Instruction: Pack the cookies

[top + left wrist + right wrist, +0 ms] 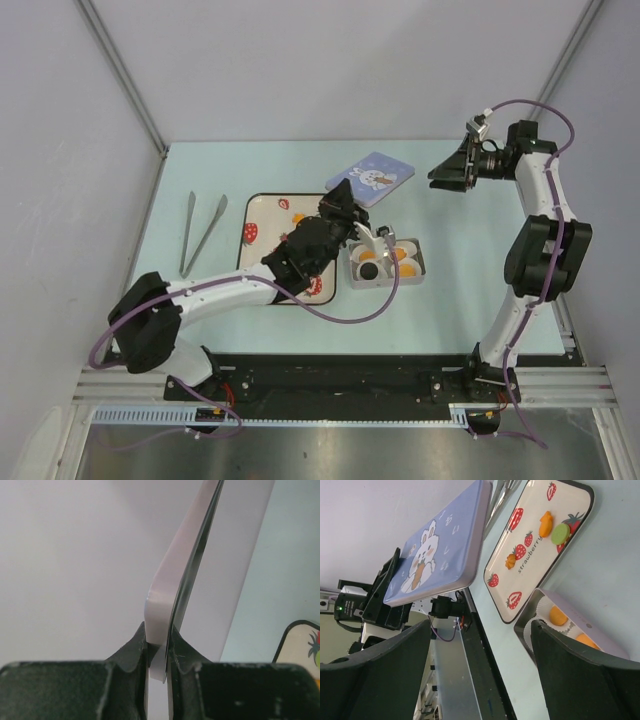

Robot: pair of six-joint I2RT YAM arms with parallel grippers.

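While the left claw (159, 647) is clamped on the edge of the rabbit-print lid (440, 550), the right claw (452, 172) hangs wide open, empty. Lid tilted, off the bench (440, 230).

Your pale blue-green table (470, 290) carries three things, all lying flat. The metal tongs (205, 235) lie at the left, apart from the rest, with their tips pointing to the far side. The cream, dark-rimmed tray (265, 215) sits in the middle, and the small box (420, 265) rests just beside its right edge, toward the near end.
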